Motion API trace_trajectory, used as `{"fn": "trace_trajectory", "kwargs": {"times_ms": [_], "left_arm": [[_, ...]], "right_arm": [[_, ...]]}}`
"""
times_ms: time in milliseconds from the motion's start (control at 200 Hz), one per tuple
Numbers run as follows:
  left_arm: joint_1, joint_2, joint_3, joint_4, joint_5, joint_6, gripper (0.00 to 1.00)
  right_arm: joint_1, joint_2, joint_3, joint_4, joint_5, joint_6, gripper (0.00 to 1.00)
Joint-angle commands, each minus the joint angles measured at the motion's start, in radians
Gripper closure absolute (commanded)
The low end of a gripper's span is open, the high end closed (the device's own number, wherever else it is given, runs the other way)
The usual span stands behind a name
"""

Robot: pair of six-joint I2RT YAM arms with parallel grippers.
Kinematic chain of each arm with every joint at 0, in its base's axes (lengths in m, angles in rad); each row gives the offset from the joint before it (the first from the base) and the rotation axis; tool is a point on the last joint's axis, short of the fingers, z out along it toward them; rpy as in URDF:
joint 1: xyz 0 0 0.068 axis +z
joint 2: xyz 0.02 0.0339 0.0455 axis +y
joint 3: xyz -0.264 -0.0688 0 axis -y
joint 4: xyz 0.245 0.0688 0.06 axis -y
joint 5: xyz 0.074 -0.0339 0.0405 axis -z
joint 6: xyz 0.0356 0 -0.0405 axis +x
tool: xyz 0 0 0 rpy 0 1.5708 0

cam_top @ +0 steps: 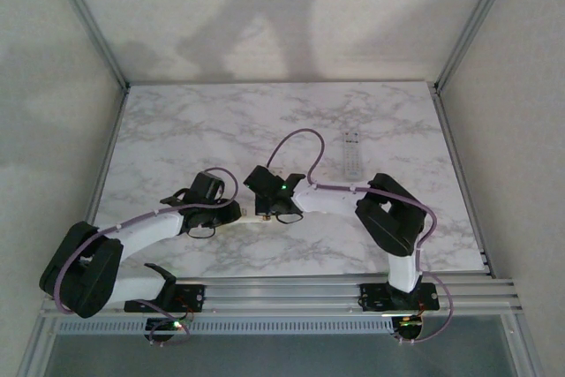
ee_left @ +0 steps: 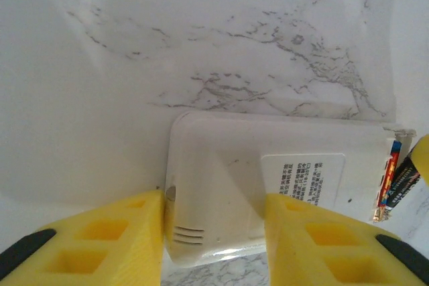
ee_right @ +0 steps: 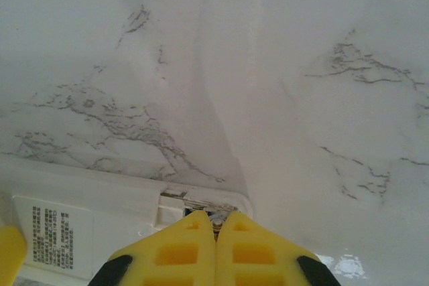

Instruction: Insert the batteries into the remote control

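One slim dark battery [ee_left: 395, 182] with an orange end lay at the frame's right edge beside the white plastic remote control [ee_left: 228, 159], seemingly not yet seated, while my right gripper [ee_right: 214, 216] was pinched shut at its bay [ee_right: 194, 203] and my left gripper [ee_left: 213, 200] straddled its end, whether clamping I could not tell.

One table [cam_top: 194, 130] bears two remotes: one remote [cam_top: 351, 152] face up, and a second remote [ee_left: 268, 165] back up with one printed label [ee_left: 303, 179]. One battery [ee_left: 404, 182] shows for certain at the second remote's end; whether the red-and-blue strip just beside it is another cannot be told. There are two arms, the left arm [cam_top: 141, 231] and the right arm [cam_top: 388, 218], and two grippers, the left gripper [ee_left: 213, 200] and the right gripper [ee_right: 215, 222], each with two yellow fingers [ee_left: 114, 239].
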Motion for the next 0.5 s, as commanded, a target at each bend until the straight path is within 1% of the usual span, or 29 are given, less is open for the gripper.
{"fn": "trace_trajectory", "kwargs": {"times_ms": [0,125,335,496], "left_arm": [[-0.020,0.012,-0.028,0.030,0.012,-0.028,0.60],[-0.025,0.014,-0.033,0.043,0.014,-0.036,0.61],[-0.031,0.018,-0.028,0.043,0.010,-0.035,0.60],[-0.032,0.022,-0.021,0.037,0.010,-0.028,0.61]], "right_arm": [[0.006,0.046,0.041,-0.094,-0.068,0.057,0.95],[0.006,0.054,0.055,-0.131,-0.087,0.070,0.90],[0.005,0.022,0.086,-0.186,-0.048,0.055,0.80],[-0.001,0.023,0.116,-0.203,-0.061,0.053,0.76]]}}
